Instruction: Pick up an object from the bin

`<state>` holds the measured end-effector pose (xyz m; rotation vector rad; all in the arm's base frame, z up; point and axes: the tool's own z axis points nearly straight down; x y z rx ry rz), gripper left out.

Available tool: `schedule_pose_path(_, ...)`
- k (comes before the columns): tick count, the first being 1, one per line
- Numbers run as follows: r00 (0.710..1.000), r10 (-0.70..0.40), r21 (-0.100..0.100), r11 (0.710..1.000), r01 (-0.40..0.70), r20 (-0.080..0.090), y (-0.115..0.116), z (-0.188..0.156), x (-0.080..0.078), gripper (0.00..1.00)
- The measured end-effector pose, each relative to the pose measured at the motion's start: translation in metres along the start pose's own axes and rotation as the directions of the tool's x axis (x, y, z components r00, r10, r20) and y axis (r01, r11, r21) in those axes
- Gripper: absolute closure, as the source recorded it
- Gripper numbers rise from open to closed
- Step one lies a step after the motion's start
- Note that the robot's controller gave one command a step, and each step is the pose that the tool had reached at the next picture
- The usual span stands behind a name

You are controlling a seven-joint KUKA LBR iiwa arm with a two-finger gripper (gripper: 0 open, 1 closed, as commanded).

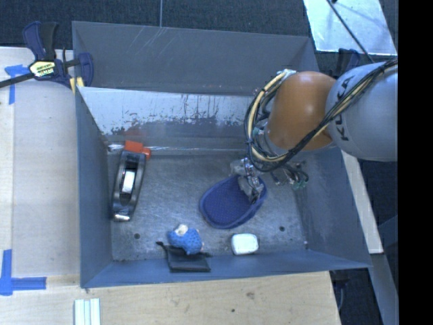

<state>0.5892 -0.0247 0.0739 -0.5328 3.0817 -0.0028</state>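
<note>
A grey metal bin point(95, 202) is seen from above, with a robot arm reaching in from the right. The arm's gripper point(252, 183) sits low in the bin, at the upper right rim of a dark blue, shallow oval dish of soft-looking material point(226, 208), which lies near the middle of the floor. Cables and shadow crowd the gripper's tip, so it is impossible to tell whether it is open or closed on that rim.

Just below the dish, near the front wall, lies a small white rounded block point(244, 243). To its left, a small blue fuzzy lump with a white patch point(187, 238) rests on a flat black piece point(186, 261). A black and clear tape dispenser with an orange-red end point(128, 180) lies by the left wall, well apart from the gripper.

The main risk appears to be the off-centre contact. Taken by one edge, the dish would likely hang tilted and could slip free on the lift. If its material is floppy, the rim may fold and pull out. A push rather than a grip could slide the dish into the white block.
</note>
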Motion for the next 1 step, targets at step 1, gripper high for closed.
schedule_pose_path(1,1.0,0.006,-0.002,1.0,-0.006,-0.009,-0.0151,-0.1467,0.0318,1.0)
